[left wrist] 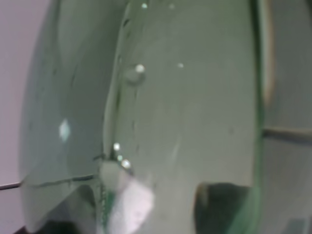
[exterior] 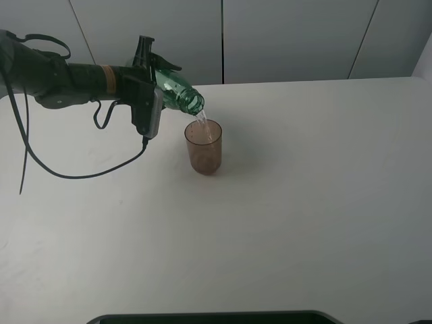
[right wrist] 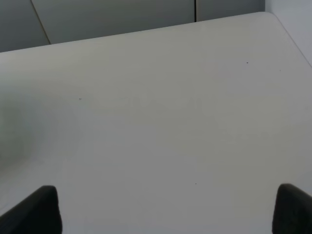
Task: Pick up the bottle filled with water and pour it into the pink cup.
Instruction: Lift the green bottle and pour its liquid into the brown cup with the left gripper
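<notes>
Above the white table, the left claw grips the green bottle, tilted mouth-down, its water streaming into the pink cup standing just beneath. The right claw's 2 fingers stand wide apart.

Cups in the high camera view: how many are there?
1. The pink cup stands on the table, left of centre, just under the mouth of the tilted bottle. No other cup shows; none seems hidden.

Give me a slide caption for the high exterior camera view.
Left gripper tips the green bottle, pouring water into the pink cup standing on the white table.
</notes>
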